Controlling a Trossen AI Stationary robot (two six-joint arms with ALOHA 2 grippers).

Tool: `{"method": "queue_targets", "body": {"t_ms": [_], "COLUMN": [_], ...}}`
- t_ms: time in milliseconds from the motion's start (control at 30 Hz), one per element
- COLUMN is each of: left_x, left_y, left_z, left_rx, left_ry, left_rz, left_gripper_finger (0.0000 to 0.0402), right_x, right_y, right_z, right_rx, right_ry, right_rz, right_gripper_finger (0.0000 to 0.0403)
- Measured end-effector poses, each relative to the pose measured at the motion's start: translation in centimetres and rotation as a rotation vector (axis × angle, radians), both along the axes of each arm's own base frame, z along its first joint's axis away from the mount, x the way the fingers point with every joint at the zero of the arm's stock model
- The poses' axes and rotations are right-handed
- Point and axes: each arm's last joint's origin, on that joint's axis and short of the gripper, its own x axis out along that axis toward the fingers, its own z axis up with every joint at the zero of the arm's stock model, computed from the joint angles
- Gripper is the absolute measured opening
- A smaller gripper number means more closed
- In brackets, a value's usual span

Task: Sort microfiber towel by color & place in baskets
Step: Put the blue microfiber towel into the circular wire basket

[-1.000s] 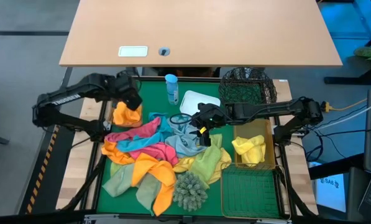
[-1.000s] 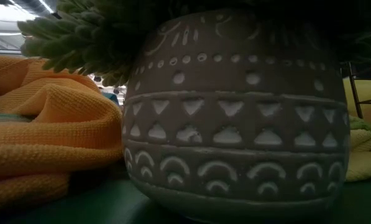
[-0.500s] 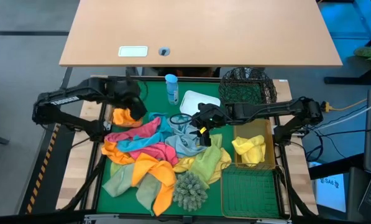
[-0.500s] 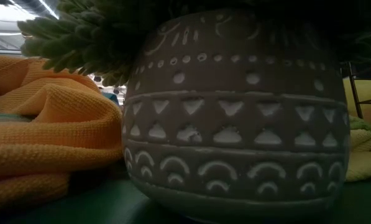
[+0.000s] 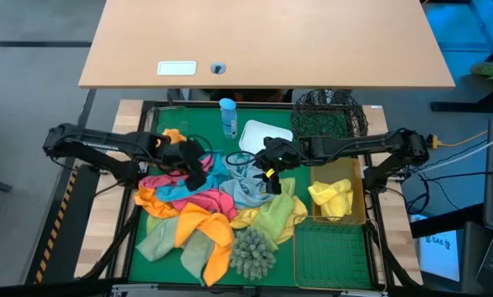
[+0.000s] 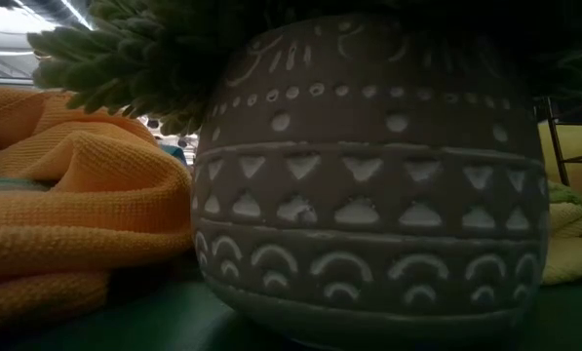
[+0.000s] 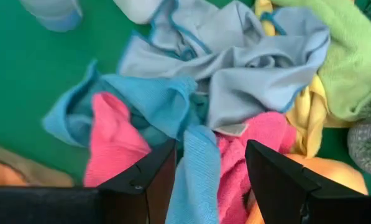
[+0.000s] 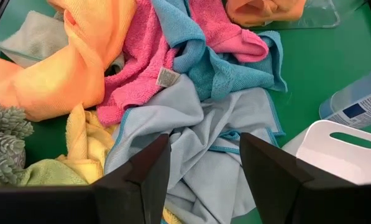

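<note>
A heap of microfiber towels (image 5: 205, 202) in orange, pink, teal, pale grey-blue, yellow and green lies on the green mat. My left gripper (image 5: 199, 169) (image 7: 210, 149) is open above the heap's left part, its fingers on either side of a teal fold (image 7: 197, 174) beside a pink towel (image 7: 114, 140). My right gripper (image 5: 271, 175) (image 8: 204, 140) is open over the pale grey-blue towel (image 8: 191, 149). One orange towel (image 5: 173, 136) (image 8: 263, 9) lies in the clear tub (image 8: 325, 18). A yellow towel (image 5: 332, 196) sits in a gold wire basket (image 5: 358, 177).
Along the far edge stand a blue bottle (image 5: 227, 118), the white tub (image 5: 263, 132) and the round black mesh basket (image 5: 329, 115). A second gold basket (image 5: 330, 252) lies at the near right. A shaggy plant in a patterned pot (image 5: 253, 252) (image 6: 368, 195) stands at the near edge.
My left gripper has let go of the orange towel, which stays in the clear tub at the far left. It has swung toward the table's right and near side, and is now over the teal and pink towels. My right arm has kept still.
</note>
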Motion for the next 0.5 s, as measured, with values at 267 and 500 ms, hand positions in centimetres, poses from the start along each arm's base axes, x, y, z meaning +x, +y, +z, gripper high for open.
{"method": "queue_targets", "body": {"t_ms": [267, 500], "left_x": [-0.5, -0.8], "left_y": [-1.4, -2.1], "left_z": [-3.8, -6.1], "left_rx": [-0.060, -0.093], "left_ry": [0.039, 0.017], "left_rz": [0.033, 0.044], "left_gripper_finger": [0.0186, 0.0186], "right_x": [0.0, 0.0], "right_y": [0.0, 0.0], "right_z": [0.0, 0.0], "right_rx": [0.000, 0.000], "right_ry": [-0.001, -0.001], "right_rz": [0.000, 0.000], "right_gripper_finger": [0.0193, 0.0193]}}
